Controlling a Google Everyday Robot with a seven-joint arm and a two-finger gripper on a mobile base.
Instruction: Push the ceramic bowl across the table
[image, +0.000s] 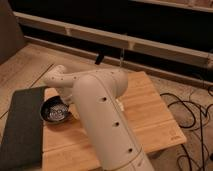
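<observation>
The ceramic bowl (54, 110), small, black and speckled inside, sits on the left part of the light wooden table (150, 107), its left rim at the edge of the dark grey mat (21, 131). My white arm (102, 117) rises from the bottom of the view, bends and reaches left over the bowl. My gripper (68, 103) hangs down from the wrist right by the bowl's right rim and is mostly hidden behind the arm.
The dark grey mat lies along the table's left side. Black cables (194, 114) lie on the floor to the right. A small dark object (100, 58) stands past the table's far edge, before a long low rail.
</observation>
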